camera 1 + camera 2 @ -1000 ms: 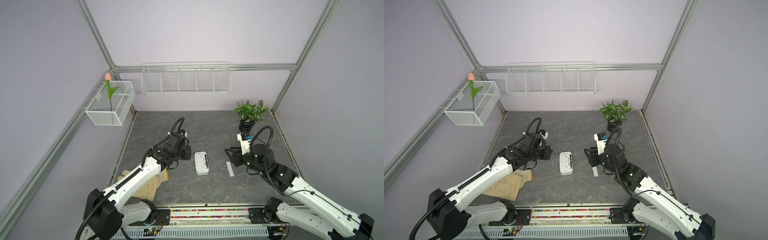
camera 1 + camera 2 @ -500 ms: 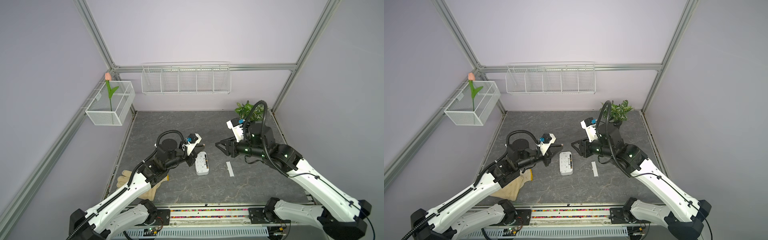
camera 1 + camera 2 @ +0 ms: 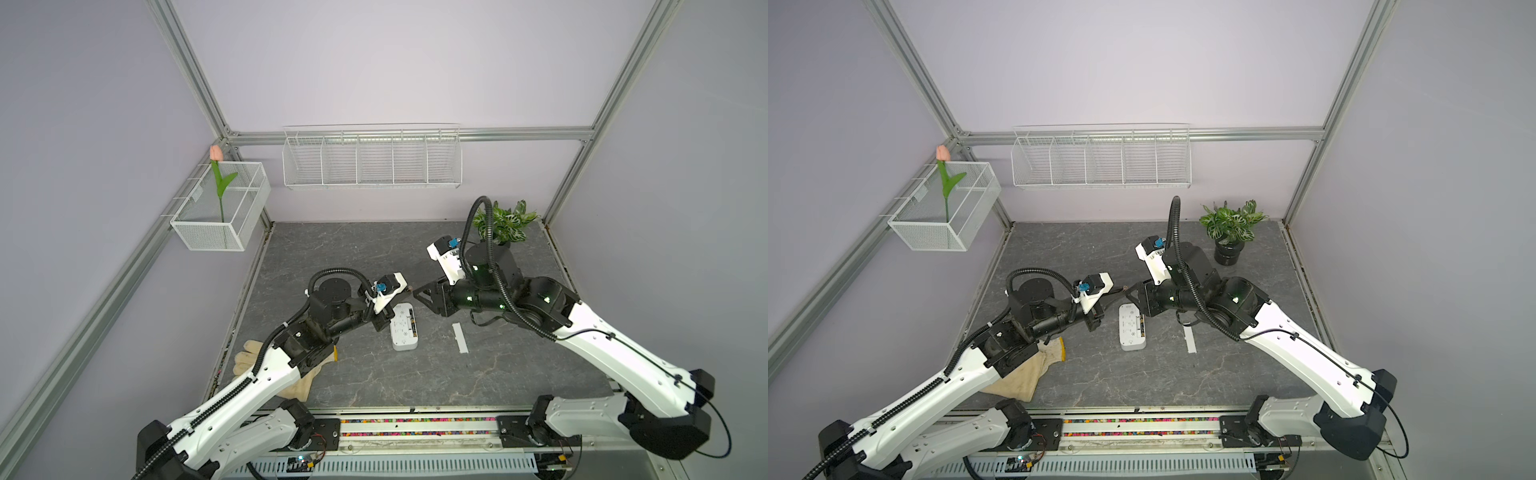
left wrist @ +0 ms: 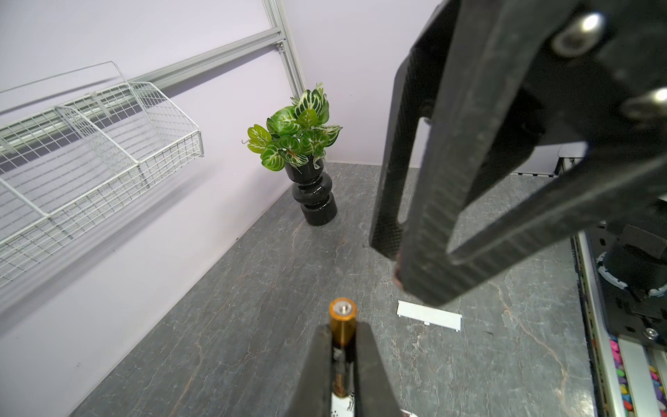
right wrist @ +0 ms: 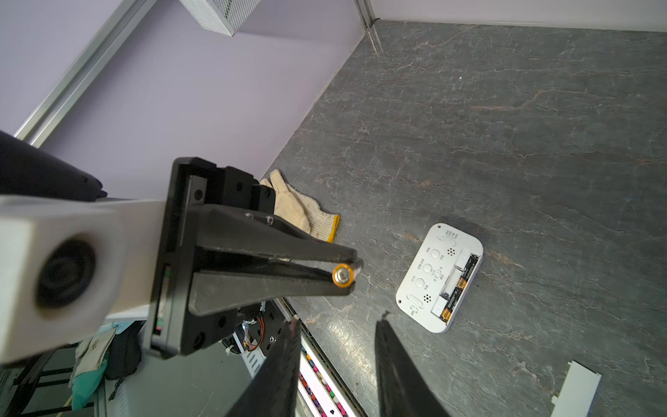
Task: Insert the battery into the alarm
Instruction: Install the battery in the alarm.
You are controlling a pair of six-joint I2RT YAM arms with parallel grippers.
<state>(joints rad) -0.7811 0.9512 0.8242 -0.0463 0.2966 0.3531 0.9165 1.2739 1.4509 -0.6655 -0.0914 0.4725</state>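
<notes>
Above the grey marbled tabletop (image 3: pixel 374 257), the left gripper (image 5: pixel 349 270) pinches a gold-and-black cylindrical battery (image 5: pixel 343 276); the right gripper (image 5: pixel 339 318) faces it, jaws spread. Beneath them lies the white rounded-rectangular plastic alarm (image 5: pixel 438 278), back upward.

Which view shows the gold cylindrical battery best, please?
Left wrist: the gold cylindrical battery shows its side and terminal, clamped in the left gripper. Right wrist shows only its end; in both top views it is a speck.

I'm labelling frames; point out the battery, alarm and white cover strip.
battery (image 5: pixel 343 275), right wrist view, metal end cap.
alarm (image 3: pixel 400 330), in a top view, white back.
cover strip (image 3: pixel 460 338), in a top view, middle.
</notes>
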